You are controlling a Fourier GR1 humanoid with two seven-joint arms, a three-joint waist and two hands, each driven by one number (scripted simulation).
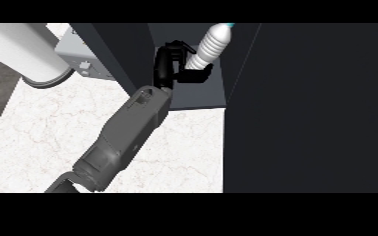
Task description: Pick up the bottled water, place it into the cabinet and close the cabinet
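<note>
Bottled water (212,45) up in the top centre of the frame, tilted, with its pale blue cap (231,25) toward the upper right and its base down and to the left. Ribbed, whitish body, seen against the dark opening of the cabinet (198,92). Lower end gripped by the left hand (170,65): black fingers curled round the left side of the bottle, thumb tucked under its base, hand closed upon it. Cannot tell whether the bottle touches the cabinet floor or hangs just above it.

Grey forearm (125,130) rising from the lower left corner, slanting up and rightward to the hand at the mouth of the cabinet. Dark panel (118,55) of the cabinet standing left of the hand; broad dark slab (310,105) filling the whole right side of the frame, from top to bottom. Grey cabinet floor visible below the hand, ending in a straight front edge just above the worktop.

White marbled worktop (52,130) spread over the lower left, under the forearm. Large white cylinder (33,50) in the upper left corner, standing on a round base. Small grey box (83,55) just right of that cylinder, up against the cabinet's left panel, with a few small markings on its face.
</note>
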